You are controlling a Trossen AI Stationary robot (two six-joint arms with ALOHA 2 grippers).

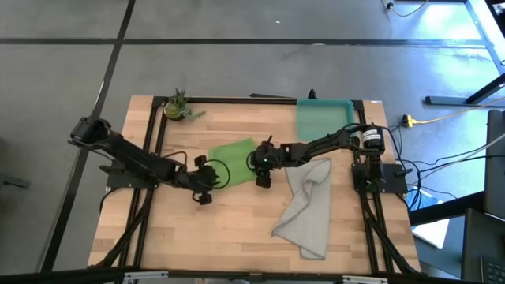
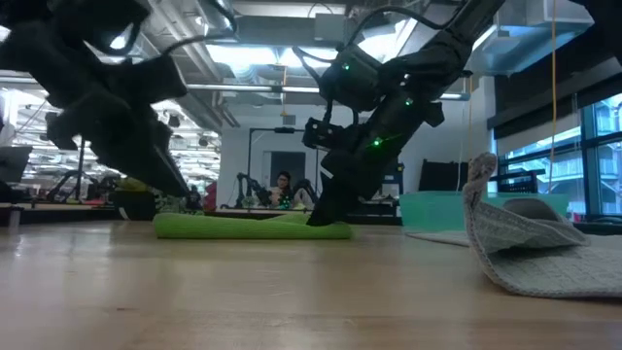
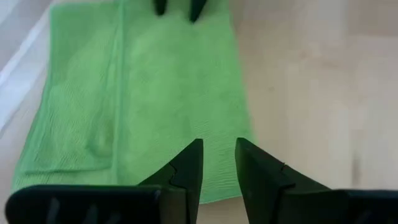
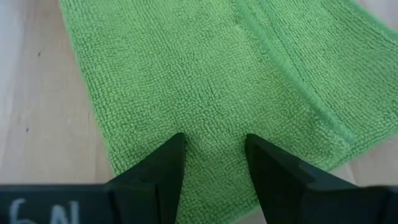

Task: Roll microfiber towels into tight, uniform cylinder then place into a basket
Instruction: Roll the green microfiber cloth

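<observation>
Lying flat between both sets of fingers, the bright lime green microfiber towel [image 1: 233,161] spans the gap. Left gripper [image 3: 217,163] hangs over one short edge, fingers slightly parted, holding nothing. Right gripper [image 4: 212,158] presses at the opposite edge, fingers apart astride cloth, none pinched between them.

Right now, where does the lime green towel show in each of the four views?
High view: lime green towel at table centre, between the left gripper and right gripper.
Low view: a flat green strip left of centre, under the dark arms.
Left wrist view: fills the left and centre.
Right wrist view: fills most of the picture.
Shared landmark: the towel's folded-over flap, seen in both wrist views.
</observation>
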